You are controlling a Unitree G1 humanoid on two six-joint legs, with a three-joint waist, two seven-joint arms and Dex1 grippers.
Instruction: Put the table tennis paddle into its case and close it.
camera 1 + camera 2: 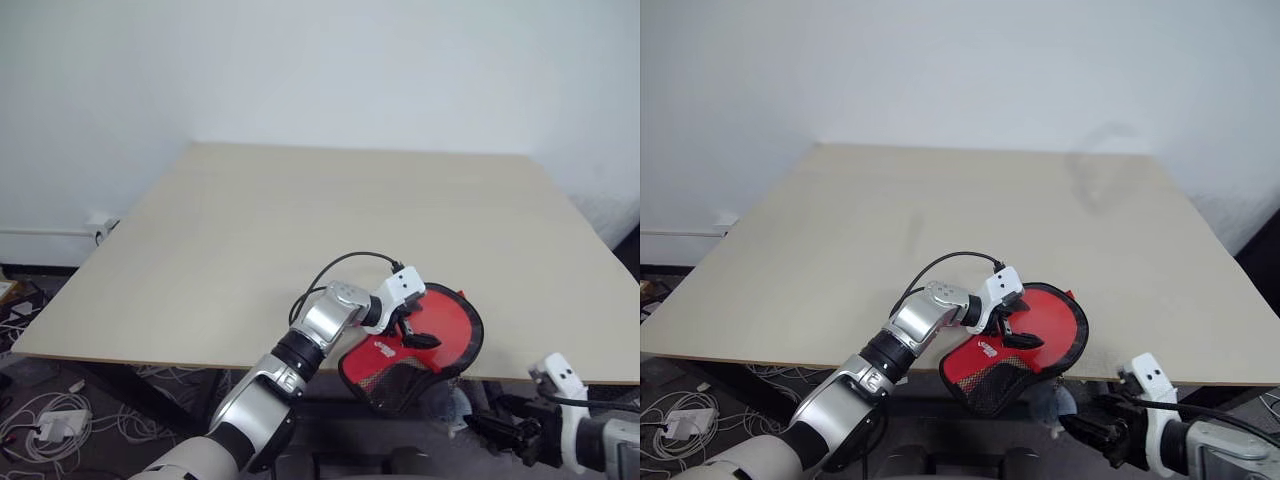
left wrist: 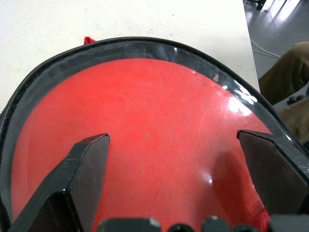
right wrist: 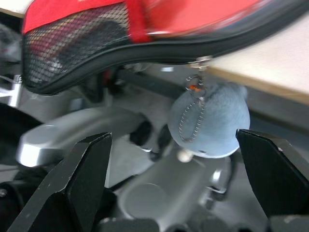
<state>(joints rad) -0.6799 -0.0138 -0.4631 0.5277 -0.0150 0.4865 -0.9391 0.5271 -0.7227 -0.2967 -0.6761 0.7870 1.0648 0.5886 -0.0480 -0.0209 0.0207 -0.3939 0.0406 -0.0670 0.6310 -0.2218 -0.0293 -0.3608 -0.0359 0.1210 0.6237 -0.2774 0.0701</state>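
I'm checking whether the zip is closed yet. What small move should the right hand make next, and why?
Probably ease forward and close on the grey-white charm hanging by a chain from the case edge. The right hand is open with the charm between its fingers, below the table edge, while the open left hand rests over the case.

Case point(image 1: 450, 330): soft, paddle-shaped, red face with black zipper edging, black mesh pocket and small white logo at its narrow end. Lies flat at the near edge of the surface point(image 1: 300, 230), narrow end overhanging the edge. Paddle: not separately discernible. A grey-blue soft lump point(image 3: 212, 118) hangs by a chain from the zipper.
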